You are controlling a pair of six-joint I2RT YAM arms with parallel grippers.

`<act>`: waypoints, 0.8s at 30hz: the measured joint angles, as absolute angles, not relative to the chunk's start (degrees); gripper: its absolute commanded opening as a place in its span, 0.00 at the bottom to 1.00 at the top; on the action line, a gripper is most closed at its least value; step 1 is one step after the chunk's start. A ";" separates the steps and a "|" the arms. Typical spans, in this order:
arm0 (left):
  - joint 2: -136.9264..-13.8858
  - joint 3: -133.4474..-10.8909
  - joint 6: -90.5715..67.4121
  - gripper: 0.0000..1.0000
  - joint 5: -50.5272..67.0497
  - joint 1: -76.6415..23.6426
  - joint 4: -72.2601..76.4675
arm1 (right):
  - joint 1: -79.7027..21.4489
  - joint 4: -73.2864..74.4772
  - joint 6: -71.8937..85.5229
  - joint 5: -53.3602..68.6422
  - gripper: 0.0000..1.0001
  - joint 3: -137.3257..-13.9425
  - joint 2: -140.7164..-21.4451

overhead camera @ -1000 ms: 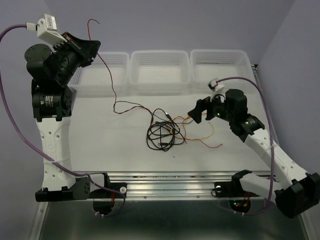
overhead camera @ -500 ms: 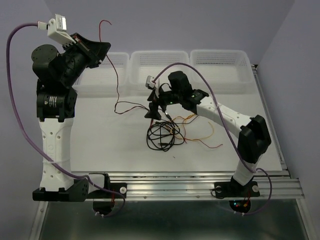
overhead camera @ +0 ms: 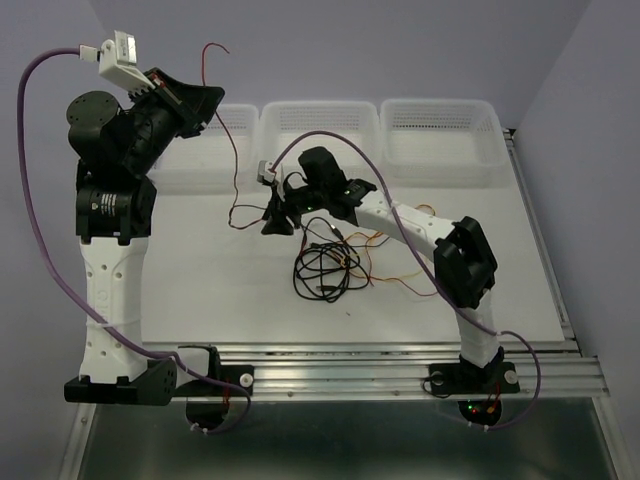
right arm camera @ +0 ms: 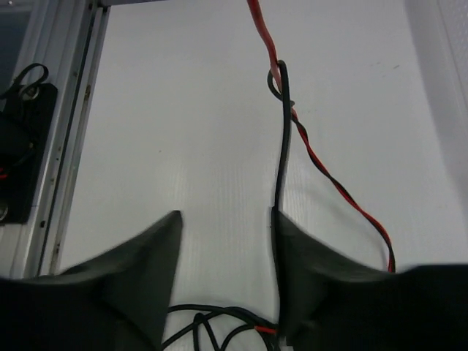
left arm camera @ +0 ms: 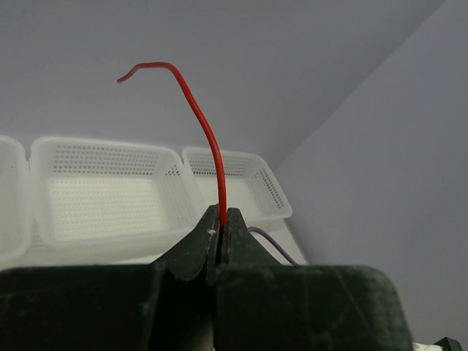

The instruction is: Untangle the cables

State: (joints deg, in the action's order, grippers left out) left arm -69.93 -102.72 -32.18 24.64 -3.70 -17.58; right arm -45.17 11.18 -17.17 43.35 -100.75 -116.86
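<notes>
Nearest, at the front edge of the worktop [overhead camera: 200, 300], both arms are bolted side by side. Just beyond them, around the middle of the worktop, the black cable [overhead camera: 318, 272] lies in a loose coil of overlapping loops. The yellow/orange cable [overhead camera: 405, 277] trails flat out of that coil toward the right. A little farther back and to the left of the coil, the right arm reaches across with the right end effector [right arm camera: 225, 219] well above the surface. Its jaws stand apart. In the right wrist view a strand of the black cable runs right along the inner face of one finger [right arm camera: 314, 278], while the other finger stands clear of it. Whether that strand actually presses on the finger cannot be told. Just ahead of those fingers the black strand hooks around the dark red cable [left arm camera: 221, 191], and the two twist together beside it. From there the dark red cable climbs to the left end effector [left arm camera: 221, 212], raised high at the far left. Its jaws are clamped together on that cable, whose free end curls upward above them. Farthest back, three white baskets [overhead camera: 320, 135] line the rear edge of the worktop.
</notes>
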 measured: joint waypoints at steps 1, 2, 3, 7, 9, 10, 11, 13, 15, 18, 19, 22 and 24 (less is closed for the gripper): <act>-69.93 -102.65 -32.16 0.00 24.62 -3.70 -17.61 | -45.39 10.85 -16.71 43.48 0.01 -100.86 -117.08; -69.93 -102.59 -32.16 0.00 24.60 -3.70 -17.61 | -45.52 10.63 -15.68 43.42 0.01 -100.90 -117.16; -69.89 -102.48 -32.16 0.00 24.60 -3.70 -17.56 | -45.76 9.98 -14.92 43.33 0.01 -100.90 -117.16; -68.31 -99.29 -31.99 0.00 22.94 -3.75 -17.50 | -45.93 5.04 -11.16 40.47 0.01 -99.50 -116.68; -66.32 -95.07 -31.99 0.00 20.34 -3.75 -17.52 | -45.93 2.59 -8.86 36.21 0.01 -95.79 -114.54; -65.47 -93.45 -32.01 0.00 19.46 -3.75 -17.67 | -45.93 2.11 -8.25 34.26 0.01 -93.86 -113.01; -64.36 -91.05 -32.10 0.00 17.93 -3.75 -17.65 | -45.93 1.78 -7.40 31.70 0.01 -91.68 -111.15; -61.76 -85.62 -32.77 0.12 14.44 -3.75 -18.22 | -45.89 1.41 -5.87 26.17 0.01 -87.31 -106.37; -59.24 -80.40 -33.87 0.33 10.96 -3.75 -19.03 | -45.84 1.34 -4.14 19.90 0.01 -84.93 -101.34; -55.27 -72.16 -36.05 0.87 6.61 -3.75 -20.69 | -45.82 1.13 -3.11 13.43 0.01 -83.48 -94.37; -54.35 -70.28 -36.25 0.91 5.78 -3.75 -20.78 | -45.82 1.15 -3.07 11.68 0.01 -83.37 -92.07; -51.44 -63.53 -37.74 0.99 4.40 -3.75 -21.56 | -45.80 1.30 -3.81 7.44 0.01 -83.64 -86.96; -50.41 -59.88 -38.17 0.99 4.16 -3.75 -22.65 | -45.80 1.91 -4.54 5.63 0.01 -84.36 -85.32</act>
